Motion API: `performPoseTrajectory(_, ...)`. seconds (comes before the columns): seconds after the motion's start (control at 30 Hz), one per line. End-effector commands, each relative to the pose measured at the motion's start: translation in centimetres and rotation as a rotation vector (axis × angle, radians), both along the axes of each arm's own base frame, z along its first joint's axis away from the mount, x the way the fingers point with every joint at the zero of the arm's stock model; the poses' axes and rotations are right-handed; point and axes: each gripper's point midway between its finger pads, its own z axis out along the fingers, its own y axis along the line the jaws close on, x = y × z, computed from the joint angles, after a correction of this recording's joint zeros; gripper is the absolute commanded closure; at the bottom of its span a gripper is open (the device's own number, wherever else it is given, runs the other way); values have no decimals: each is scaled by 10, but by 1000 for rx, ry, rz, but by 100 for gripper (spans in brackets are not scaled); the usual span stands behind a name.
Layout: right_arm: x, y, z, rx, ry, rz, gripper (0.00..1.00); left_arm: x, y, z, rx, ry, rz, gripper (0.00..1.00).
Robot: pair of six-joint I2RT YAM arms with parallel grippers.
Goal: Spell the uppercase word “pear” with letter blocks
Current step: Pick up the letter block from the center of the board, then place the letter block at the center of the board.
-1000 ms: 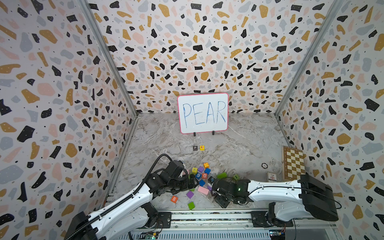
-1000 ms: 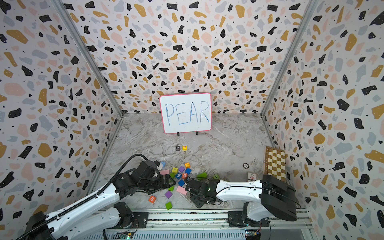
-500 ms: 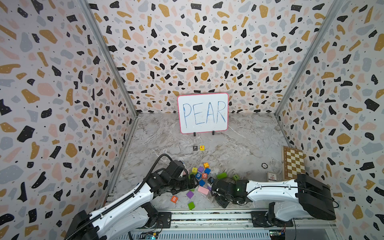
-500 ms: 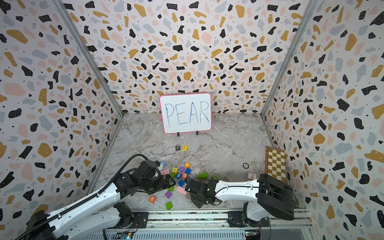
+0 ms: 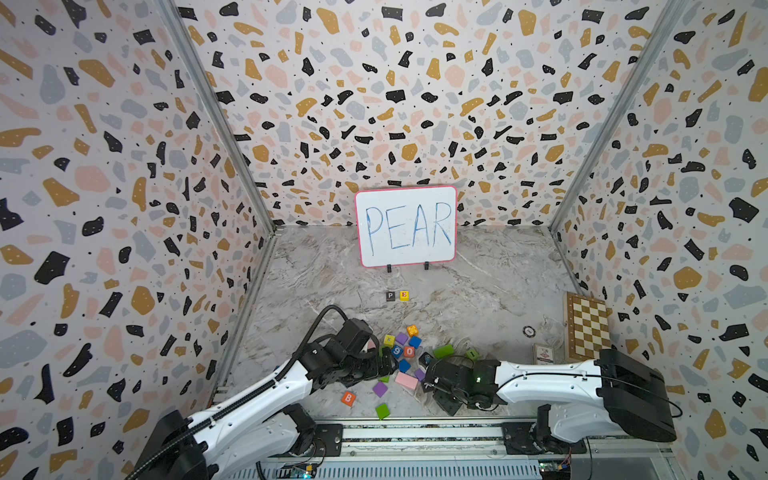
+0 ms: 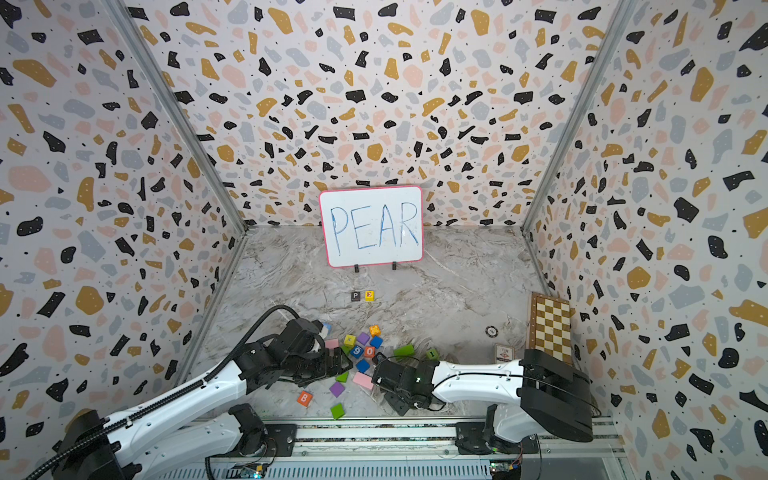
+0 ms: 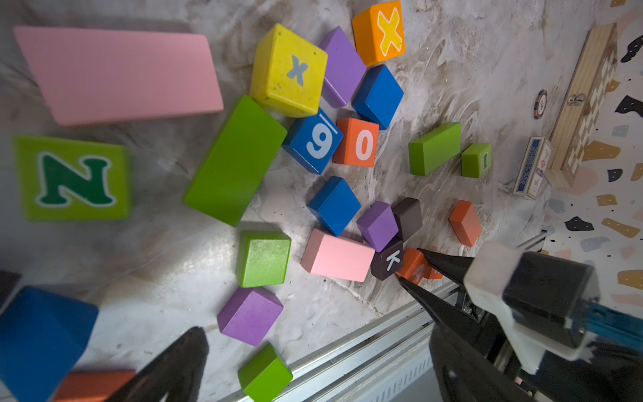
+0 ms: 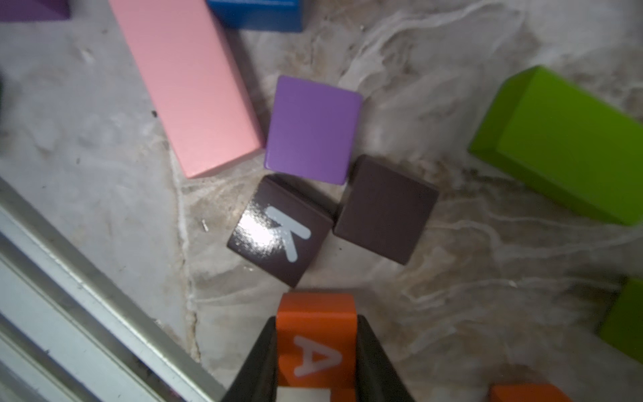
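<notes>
The right gripper [image 8: 316, 325] is clenched on the orange A block [image 8: 316, 355] by the near edge of the desk [image 8: 452, 296], just beside the dark K block [image 8: 278, 233]. The P block [image 5: 390, 296] and E block [image 5: 404, 295] sit side by side, well apart from it, farther back. The left gripper [image 5: 382, 368] is spread open.

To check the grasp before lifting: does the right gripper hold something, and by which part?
Yes: the right gripper holds the small orange wooden cube with a white A, its fingers on two opposite side faces.
</notes>
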Motion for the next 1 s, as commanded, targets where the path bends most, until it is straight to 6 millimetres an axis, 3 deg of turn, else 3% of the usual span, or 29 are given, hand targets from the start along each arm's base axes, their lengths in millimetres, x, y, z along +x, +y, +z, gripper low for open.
performPoseTrajectory(0.0, 18, -5, 29, 30, -51, -75, 73, 14, -15, 21, -36, -72, -37, 1)
performPoseTrajectory(0.1, 37, -7, 46, 84, -71, -125, 73, 22, -21, 30, -33, -107, -71, 1)
performPoseTrajectory(0.27, 87, -5, 74, 175, -120, -186, 74, 34, -28, 36, -33, -118, -100, 1)
performPoseTrajectory(0.47, 149, 7, 87, 210, -149, -199, 74, 49, -26, 43, -51, -115, -101, 1)
performPoseTrajectory(0.73, 212, 28, 79, 206, -140, -169, 75, 67, -11, 52, -46, -112, -100, 1)
performPoseTrajectory(0.97, 245, 28, 64, 192, -127, -176, 75, 75, -3, 44, -40, -94, -87, 1)
